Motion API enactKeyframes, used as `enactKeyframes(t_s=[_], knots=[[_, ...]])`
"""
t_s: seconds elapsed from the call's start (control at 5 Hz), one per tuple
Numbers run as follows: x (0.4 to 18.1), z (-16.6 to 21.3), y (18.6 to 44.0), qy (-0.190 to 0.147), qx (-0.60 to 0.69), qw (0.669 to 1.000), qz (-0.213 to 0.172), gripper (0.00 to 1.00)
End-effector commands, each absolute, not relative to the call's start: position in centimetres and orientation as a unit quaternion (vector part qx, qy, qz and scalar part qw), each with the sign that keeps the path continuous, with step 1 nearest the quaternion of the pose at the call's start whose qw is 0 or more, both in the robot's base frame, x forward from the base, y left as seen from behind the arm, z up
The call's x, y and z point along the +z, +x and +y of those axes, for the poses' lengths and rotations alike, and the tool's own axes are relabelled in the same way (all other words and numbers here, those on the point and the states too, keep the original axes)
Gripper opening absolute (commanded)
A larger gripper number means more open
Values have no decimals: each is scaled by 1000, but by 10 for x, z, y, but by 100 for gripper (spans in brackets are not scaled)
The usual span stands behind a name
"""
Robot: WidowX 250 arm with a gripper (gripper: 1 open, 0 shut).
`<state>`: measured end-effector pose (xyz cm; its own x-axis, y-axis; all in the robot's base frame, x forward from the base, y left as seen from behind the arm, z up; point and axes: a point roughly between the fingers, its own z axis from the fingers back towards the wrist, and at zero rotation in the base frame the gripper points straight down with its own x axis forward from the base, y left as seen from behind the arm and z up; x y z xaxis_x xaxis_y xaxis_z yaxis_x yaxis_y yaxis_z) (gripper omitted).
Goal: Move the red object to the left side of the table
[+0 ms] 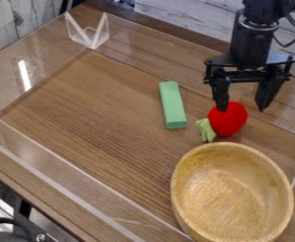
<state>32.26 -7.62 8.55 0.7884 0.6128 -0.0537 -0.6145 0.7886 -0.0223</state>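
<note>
The wood-grain bench [99, 113] is filling most of the view, with low clear acrylic walls [37, 161] running along its edges. A round wooden bowl [233, 194] is sitting empty at the near right corner. The black robot arm [261, 28] is reaching down from the upper right, pointing straight at the bench surface. Its gripper [249, 99] is hanging with the fingers [222, 95] spread wide apart, one on each side of the red object and just above it; they are gripping nothing, and contact with the fruit cannot be confirmed from this angle. A long green rectangular block [173, 104] is lying flat near the middle of the bench, just left of the fruit and apart from it. The red object [227, 119], a small rounded toy fruit with its light-green leafy end turned toward the block, is resting on the bench on the right side, between the block and the bowl's far rim.
</note>
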Motion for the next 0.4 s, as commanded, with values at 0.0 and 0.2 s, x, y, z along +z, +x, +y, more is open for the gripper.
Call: enactKeyframes(t_s=[0.0,0.2], knots=[[87,-79,334,-26,300,954,0,100],[69,-80,334,-18,267,963,2,100]])
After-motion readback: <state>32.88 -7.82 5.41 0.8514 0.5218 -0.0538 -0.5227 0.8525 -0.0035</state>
